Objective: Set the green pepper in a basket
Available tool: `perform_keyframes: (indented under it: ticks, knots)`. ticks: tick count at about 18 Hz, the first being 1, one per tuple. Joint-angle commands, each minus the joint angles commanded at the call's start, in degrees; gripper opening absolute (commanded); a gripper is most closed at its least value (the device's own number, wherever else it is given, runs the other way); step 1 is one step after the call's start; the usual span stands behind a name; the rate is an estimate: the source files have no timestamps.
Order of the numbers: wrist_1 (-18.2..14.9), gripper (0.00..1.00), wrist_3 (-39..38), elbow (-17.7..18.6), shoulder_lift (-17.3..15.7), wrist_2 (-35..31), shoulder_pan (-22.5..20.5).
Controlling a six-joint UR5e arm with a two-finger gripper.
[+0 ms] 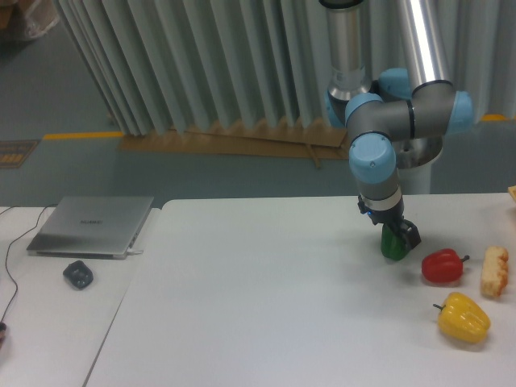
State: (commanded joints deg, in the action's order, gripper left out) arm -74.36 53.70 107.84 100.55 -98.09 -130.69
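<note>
Your white table [266, 298] stands before grey curtains. The gripper [397, 234] sits down on the green pepper [393, 246], just left of the red pepper [443, 266]; whether it has clamped, you cannot tell. No basket shows, so carrying remains.

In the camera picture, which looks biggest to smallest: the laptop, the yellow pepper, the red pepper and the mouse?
1. Laptop, clearly biggest.
2. Yellow pepper.
3. Red pepper, close to the yellow one; yellow sits nearer the camera, so that order is unsure.
4. Mouse, smallest.
</note>
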Motion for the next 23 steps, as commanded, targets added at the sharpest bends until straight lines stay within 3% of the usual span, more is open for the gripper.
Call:
perform_keyframes:
  ticks: [7, 8, 9, 11, 13, 23]
  knots:
    - [1.3, 1.00, 1.1, 1.1, 0.0, 0.0, 0.2]
    - [1.4, 0.92, 1.1, 1.1, 0.0, 0.0, 0.2]
    - [1.4, 0.76, 1.1, 1.1, 0.0, 0.0, 0.2]
    - [1.3, 0.55, 1.4, 0.8, 0.0, 0.1, 0.2]
    - [1.3, 0.44, 2.2, 0.8, 0.1, 0.1, 0.2]
    - [0.7, 0.45, 5.0, -1.8, -0.7, 0.5, -0.6]
